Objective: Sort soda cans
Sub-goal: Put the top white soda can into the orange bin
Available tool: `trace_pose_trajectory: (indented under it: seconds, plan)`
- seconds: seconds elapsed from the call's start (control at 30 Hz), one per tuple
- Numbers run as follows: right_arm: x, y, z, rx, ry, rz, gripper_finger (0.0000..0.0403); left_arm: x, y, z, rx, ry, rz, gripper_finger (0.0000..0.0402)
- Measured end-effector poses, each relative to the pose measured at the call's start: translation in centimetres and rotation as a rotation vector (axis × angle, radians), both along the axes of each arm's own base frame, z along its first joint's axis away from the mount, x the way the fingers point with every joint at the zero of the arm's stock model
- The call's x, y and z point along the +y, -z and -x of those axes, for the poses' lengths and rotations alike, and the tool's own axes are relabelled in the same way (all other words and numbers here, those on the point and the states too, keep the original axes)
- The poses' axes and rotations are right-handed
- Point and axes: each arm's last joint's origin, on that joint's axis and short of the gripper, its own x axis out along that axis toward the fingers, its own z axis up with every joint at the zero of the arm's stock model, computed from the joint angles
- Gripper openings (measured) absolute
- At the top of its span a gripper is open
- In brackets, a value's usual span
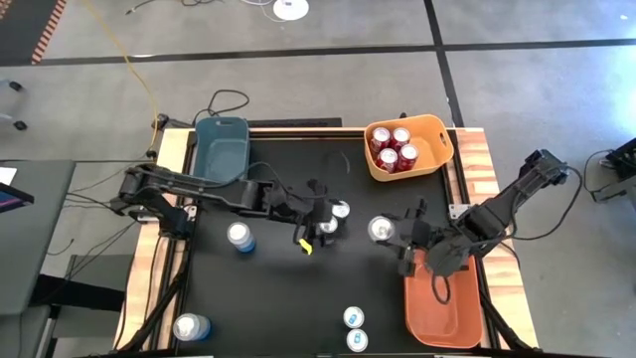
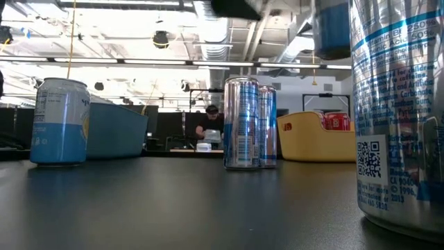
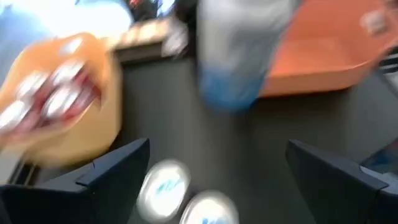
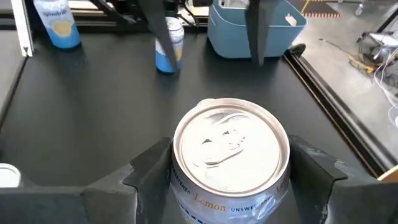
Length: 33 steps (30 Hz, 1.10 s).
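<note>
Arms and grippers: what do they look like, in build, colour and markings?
Both arms are dark, jointed links with black cables trailing from their bases. The left gripper has a small yellow tag below it. The right gripper shows two dark, flat, angular fingers. No other markings are legible.

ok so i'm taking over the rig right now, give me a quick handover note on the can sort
Left gripper: fingers open, over the pair of silver cans mid-table, holding nothing.
Right gripper: fingers around a silver lemon can, beside the orange bin.
Done: four red cans sit in the yellow bin.
Left: blue bin and orange bin show no cans. On the table: blue cans at and, two cans at the front edge, plus the silver pair.
</note>
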Motion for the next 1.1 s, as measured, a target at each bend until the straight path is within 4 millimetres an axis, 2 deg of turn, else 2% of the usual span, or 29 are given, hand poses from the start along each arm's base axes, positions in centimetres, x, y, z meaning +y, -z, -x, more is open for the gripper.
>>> trace_pose_trajectory:
  seconds: [0.2, 0.5, 0.67, 0.93, 1.1]
  plan:
    - [0.5, -0.2, 2.4, 0.012, -0.017, -0.096, 0.0260, 1.0, -1.2, 3.5, 0.092, -0.209, -0.045, 0.0373]
    - [2.8, -0.4, 5.6, 0.000, -0.109, -0.251, 0.0260, 1.8, -1.7, 9.3, 0.001, -0.344, -0.010, 0.0373]
    - [4.3, 0.0, 7.0, 0.052, -0.158, -0.344, 0.0260, 1.8, -0.8, 12.3, -0.057, -0.386, 0.036, 0.0373]
    - [6.7, 1.9, 9.1, 0.198, -0.145, -0.444, 0.0260, 1.3, 1.2, 15.6, -0.131, -0.483, 0.082, 0.0373]
    - [7.6, 3.8, 10.2, 0.205, -0.046, -0.348, 0.0260, 0.4, 1.5, 16.0, -0.144, -0.475, 0.110, 0.0373]
